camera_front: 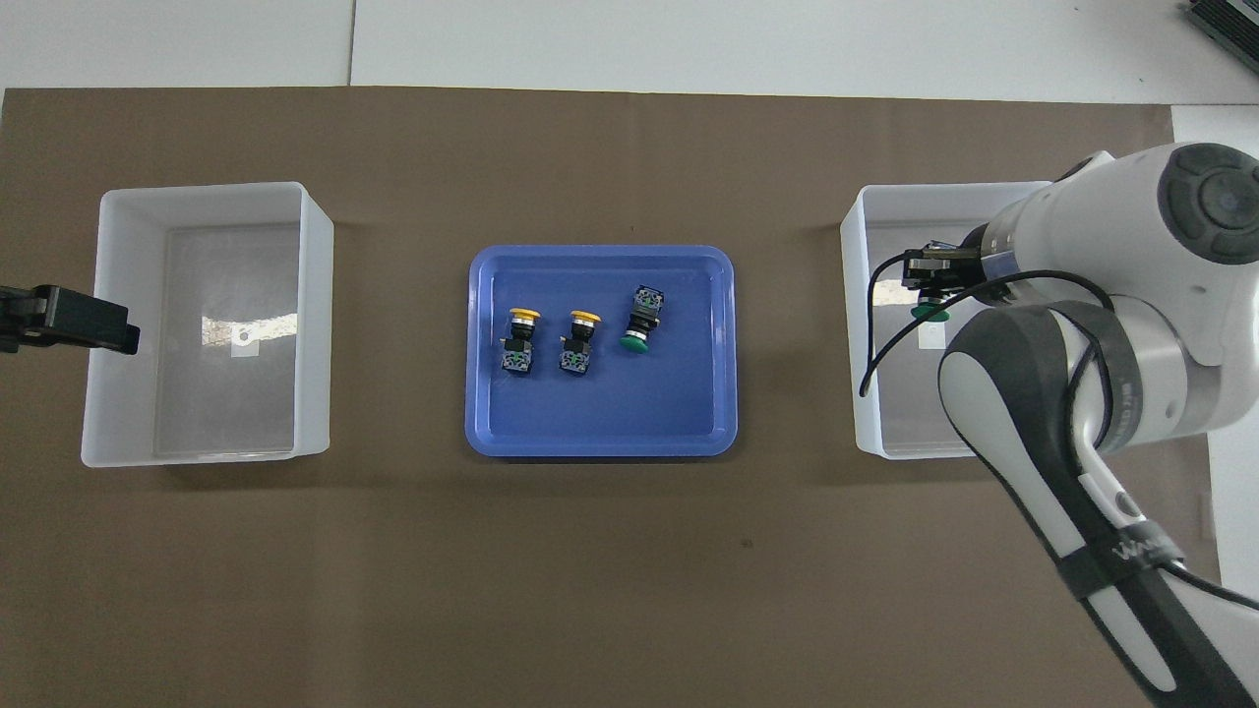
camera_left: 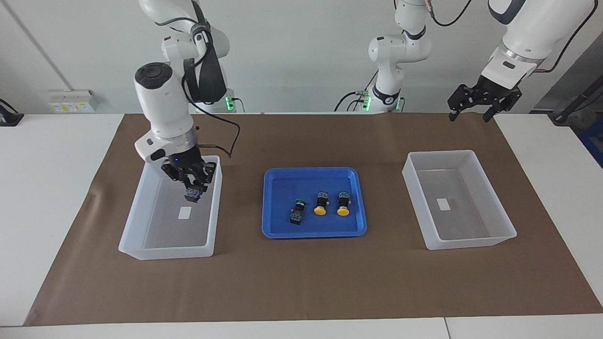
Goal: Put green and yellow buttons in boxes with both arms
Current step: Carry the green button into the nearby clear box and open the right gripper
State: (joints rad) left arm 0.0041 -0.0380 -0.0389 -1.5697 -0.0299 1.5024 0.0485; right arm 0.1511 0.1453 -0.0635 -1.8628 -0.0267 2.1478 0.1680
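Observation:
My right gripper point(camera_left: 191, 187) is shut on a green button point(camera_left: 192, 194) and holds it above the box point(camera_left: 165, 253) at the right arm's end; its green cap point(camera_front: 925, 313) shows in the overhead view under that gripper point(camera_front: 929, 285). A second green button point(camera_left: 297, 212) point(camera_front: 639, 317) and two yellow buttons point(camera_left: 320, 205) point(camera_left: 343, 204) lie in the blue tray point(camera_left: 282, 226). My left gripper point(camera_left: 470, 114) is open, empty and raised high by the other box point(camera_left: 471, 242), which holds only its label.
The blue tray point(camera_front: 689, 413) sits mid-table between the two boxes point(camera_front: 315, 324) point(camera_front: 854, 393) on a brown mat point(camera_left: 301, 282). The right arm's black cable hangs over its box. Both yellow buttons point(camera_front: 521, 339) point(camera_front: 578, 342) lie side by side.

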